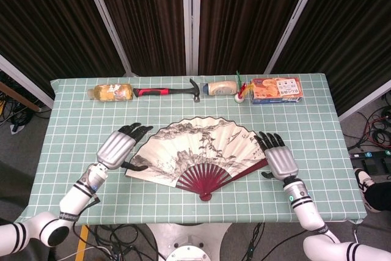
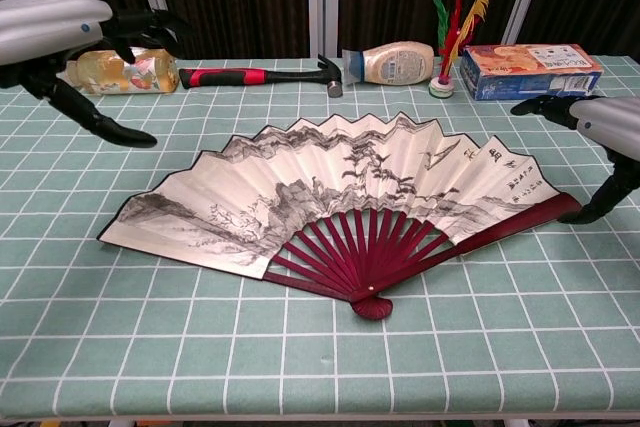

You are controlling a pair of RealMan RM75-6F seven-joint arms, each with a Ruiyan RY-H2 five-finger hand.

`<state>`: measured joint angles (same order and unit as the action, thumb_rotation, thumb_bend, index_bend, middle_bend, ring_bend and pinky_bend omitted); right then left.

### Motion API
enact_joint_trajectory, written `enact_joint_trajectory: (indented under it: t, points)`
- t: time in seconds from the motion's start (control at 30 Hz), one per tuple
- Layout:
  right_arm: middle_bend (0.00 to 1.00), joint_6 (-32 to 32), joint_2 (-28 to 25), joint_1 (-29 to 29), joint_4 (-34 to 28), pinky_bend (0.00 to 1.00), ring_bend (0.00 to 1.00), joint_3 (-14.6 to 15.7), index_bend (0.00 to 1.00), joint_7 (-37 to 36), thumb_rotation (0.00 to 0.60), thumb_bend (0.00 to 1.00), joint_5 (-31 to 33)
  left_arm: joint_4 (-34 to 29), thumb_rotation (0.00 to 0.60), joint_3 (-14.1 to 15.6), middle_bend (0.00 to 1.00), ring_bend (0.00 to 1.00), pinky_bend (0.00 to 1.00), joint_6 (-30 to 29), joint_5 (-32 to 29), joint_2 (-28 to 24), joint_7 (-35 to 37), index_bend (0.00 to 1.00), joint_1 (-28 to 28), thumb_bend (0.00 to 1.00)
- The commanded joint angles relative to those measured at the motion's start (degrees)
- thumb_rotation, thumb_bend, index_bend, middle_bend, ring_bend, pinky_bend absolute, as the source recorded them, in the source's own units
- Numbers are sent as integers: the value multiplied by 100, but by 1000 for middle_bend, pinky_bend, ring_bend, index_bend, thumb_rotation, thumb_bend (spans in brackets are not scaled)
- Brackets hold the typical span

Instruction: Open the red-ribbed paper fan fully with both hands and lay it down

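Silver-shelled, with dark fingers spread and holding nothing, the left hand [image 1: 116, 148] hovers just beside the fan's left edge, clear of it. Flat on the green checked tablecloth [image 1: 73, 114] lies the red-ribbed paper fan [image 1: 195, 151], fully spread, its pleated cream leaf inked with a landscape, its slim ribs meeting at a pivot on the near side. At its right guard, the right hand [image 1: 280, 158] rests low, fingers apart, gripping nothing.
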<state>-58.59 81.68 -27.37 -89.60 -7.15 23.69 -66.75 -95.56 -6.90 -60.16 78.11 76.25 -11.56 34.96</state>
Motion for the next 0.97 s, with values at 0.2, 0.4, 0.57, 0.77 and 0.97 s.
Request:
enact_joint_trajectory:
  t: [0.2, 0.4, 0.57, 0.77, 0.97]
  points:
    - [37, -481, -826, 199, -333, 0, 0, -302, 0, -1497, 600, 57, -687, 283, 600, -247, 191, 144, 240, -957, -391, -363, 922, 126, -685, 0]
    - [140, -1378, -1360, 708, -83, 0, 0, -158, 98, -2758, 600, 247, -1507, 752, 600, -158, 201, 163, 241, -1824, -709, -447, 868, 196, -1428, 0]
    - [144, -1945, -1674, 1168, 0, 0, 0, 65, 106, -3176, 600, 246, -1756, 852, 600, 194, 201, 163, 237, -2484, -607, -558, 714, 198, -2101, 0]
    - [138, -2492, -1826, 1737, -85, 0, 0, 332, 106, -3230, 600, 245, -1781, 483, 600, 562, 201, 163, 230, -3119, -422, -660, 441, 198, -2765, 0]
    - [129, -2587, -1976, 2018, -244, 0, 0, 528, 106, -3606, 600, 247, -1840, 167, 600, 767, 201, 163, 224, -3552, -95, -595, 147, 199, -3151, 0]
